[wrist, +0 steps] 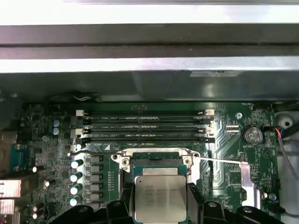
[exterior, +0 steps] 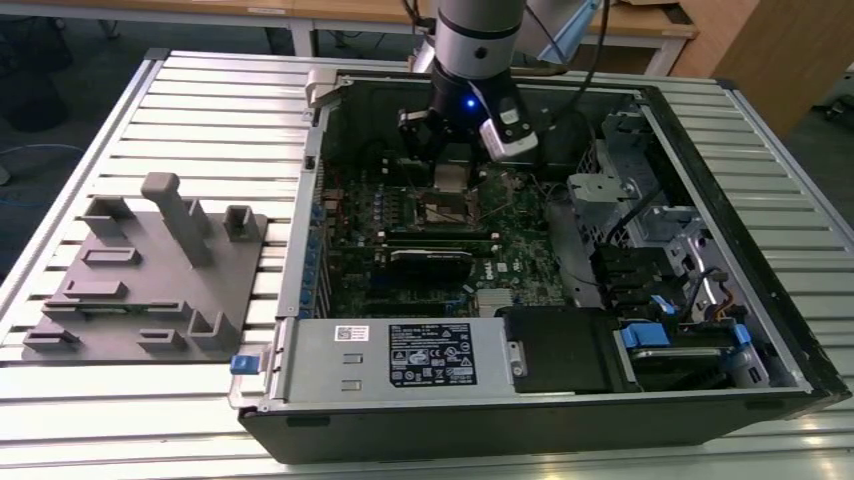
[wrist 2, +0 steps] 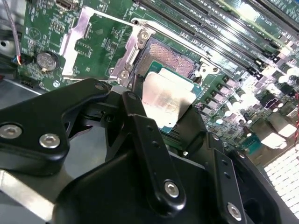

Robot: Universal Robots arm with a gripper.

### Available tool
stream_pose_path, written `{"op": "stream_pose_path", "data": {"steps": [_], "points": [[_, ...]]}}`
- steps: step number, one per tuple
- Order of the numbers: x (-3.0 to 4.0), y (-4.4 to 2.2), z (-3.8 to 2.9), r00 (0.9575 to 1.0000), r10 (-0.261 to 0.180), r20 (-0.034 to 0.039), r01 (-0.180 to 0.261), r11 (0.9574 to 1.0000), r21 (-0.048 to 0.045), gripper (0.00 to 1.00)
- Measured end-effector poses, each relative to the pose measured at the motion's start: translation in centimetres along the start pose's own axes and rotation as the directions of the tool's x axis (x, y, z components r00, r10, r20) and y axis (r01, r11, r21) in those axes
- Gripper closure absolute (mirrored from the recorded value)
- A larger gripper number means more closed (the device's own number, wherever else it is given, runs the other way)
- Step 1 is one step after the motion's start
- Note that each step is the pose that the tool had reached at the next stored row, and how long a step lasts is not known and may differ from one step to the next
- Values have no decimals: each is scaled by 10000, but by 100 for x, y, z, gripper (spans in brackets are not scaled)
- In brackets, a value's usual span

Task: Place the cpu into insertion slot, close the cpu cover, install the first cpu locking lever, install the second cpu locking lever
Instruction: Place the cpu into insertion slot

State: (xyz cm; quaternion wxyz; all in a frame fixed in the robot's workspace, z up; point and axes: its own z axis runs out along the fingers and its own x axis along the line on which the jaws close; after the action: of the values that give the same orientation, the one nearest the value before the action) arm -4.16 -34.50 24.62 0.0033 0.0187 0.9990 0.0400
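Step one is in hand. The black claw [wrist: 160,201] is clamped on the flat square silver-grey cpu [wrist: 160,189], holding it just beside the open silver-rimmed square insertion slot [wrist: 156,161], not yet seated. Seating it likely calls for squaring its edges to the rim and lowering it level.

Occlusions around the cpu, gripped over the socket.
In the first wrist view the cpu [wrist: 160,198] runs off the picture's edge. Its sides sit behind the fingers [wrist: 195,201], and it covers most of the insertion slot [wrist: 156,159]. Contact between them: cannot tell. In the exterior view the gripper [exterior: 451,170] hides part of the slot, and the arm [exterior: 477,30] is cut by the frame.
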Motion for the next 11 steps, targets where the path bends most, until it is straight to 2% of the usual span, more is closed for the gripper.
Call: {"op": "stream_pose_path", "data": {"steps": [4, 8, 9, 11], "points": [[0, 0, 5, 9977, 680, 55, -680, 9977, 0, 46], [0, 0, 7, 9902, 1392, 113, -1392, 9903, -2, 46], [0, -1, 7, 9883, 1517, 123, -1517, 9884, -3, 46], [0, -1, 8, 9881, 1534, 124, -1534, 9882, -4, 46]]}}
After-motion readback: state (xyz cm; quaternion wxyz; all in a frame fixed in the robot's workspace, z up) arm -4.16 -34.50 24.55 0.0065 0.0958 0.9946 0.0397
